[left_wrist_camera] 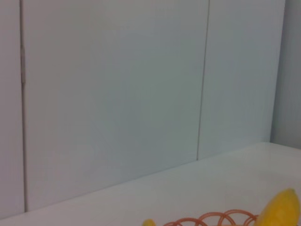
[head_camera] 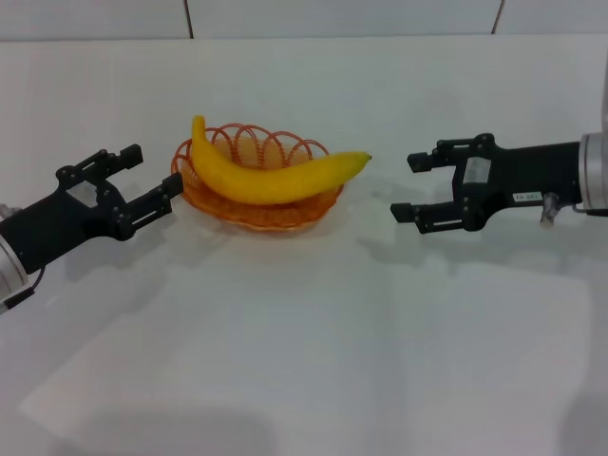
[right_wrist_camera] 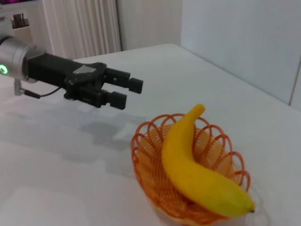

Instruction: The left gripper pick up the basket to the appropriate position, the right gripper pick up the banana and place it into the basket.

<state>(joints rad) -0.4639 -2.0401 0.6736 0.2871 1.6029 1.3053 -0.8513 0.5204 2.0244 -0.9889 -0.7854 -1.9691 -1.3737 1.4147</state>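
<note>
Orange wire loops of the basket (head_camera: 258,204) sit on the white table (head_camera: 304,342) a little left of centre from my head camera, and the banana (head_camera: 275,174) lies across it, its stem end rising over the rim on my left side and its dark tip poking past the rim toward my right; I read the banana as resting in the basket, touched by neither claw; my left gripper (head_camera: 152,180) hangs low over the table just beside the basket's left rim, its two fingers spread apart and holding nothing, the nearer finger tip very close to the wire though I cannot tell whether it touches; my right gripper (head_camera: 410,187) hovers on the other side, clear of the banana's tip with a gap of bare table between, its fingers parted wide and empty, the small white label showing on its body; from the right wrist camera I see the basket (right_wrist_camera: 188,188) with the banana (right_wrist_camera: 197,172) in it and the left gripper (right_wrist_camera: 127,92) beyond; the left wrist camera catches only the top of the basket rim (left_wrist_camera: 207,219), the banana (left_wrist_camera: 280,209) and a pale panelled wall (left_wrist_camera: 117,94).
</note>
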